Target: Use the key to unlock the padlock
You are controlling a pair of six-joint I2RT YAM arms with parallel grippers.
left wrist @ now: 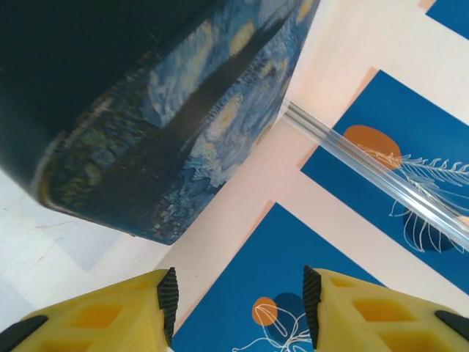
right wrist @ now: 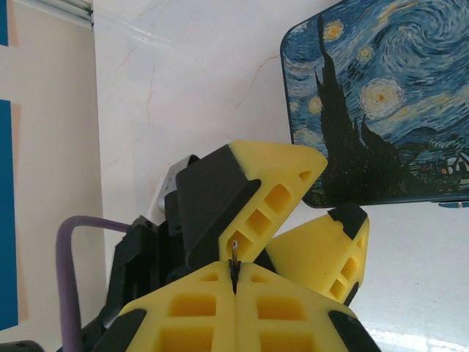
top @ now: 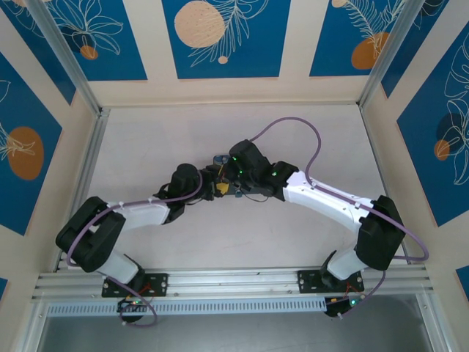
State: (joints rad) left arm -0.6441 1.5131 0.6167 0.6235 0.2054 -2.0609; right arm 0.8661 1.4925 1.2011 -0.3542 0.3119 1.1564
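**Right gripper clamped on the key, left one released**

On my right wrist feed, the right gripper is clenched tight. A tiny thin greyish metal key pokes out from between its yellow fingers as a sliver. Just beyond it sits the left gripper, jaws spread apart with nothing between them. The large flat box painted with blue-and-yellow swirls rests on the white table close behind both. From above, I see the two arms meeting mid-table beside that box.
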